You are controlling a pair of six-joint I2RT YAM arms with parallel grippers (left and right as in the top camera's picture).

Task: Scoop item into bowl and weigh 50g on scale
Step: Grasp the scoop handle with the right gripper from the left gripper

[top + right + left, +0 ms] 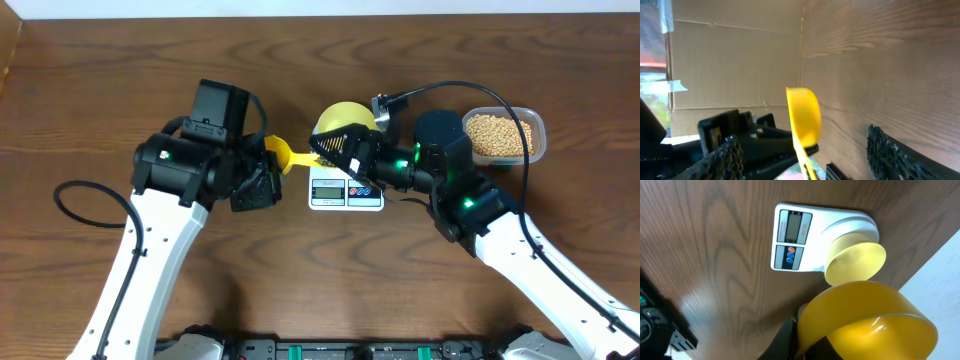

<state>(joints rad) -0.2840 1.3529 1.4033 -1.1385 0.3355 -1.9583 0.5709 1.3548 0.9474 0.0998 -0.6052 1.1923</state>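
Note:
A yellow scoop [281, 154] is held in my left gripper [268, 168], which is shut on it just left of the scale [345, 191]. In the left wrist view the scoop [870, 322] fills the foreground above my left gripper [800, 341], and its inside shows no beans. The pale-yellow bowl [345, 119] sits on the scale's platform. My right gripper [336, 150] hovers over the bowl's near side, pointing left. In the right wrist view its fingers [726, 156] stand wide apart around the scoop [803, 117] without touching it. The beans [501, 135] lie in a clear tub.
The clear plastic tub [540, 130] stands at the back right, right of my right arm. A black cable [70, 210] loops over the table at the left. The scale's display and buttons [791, 240] face the near side.

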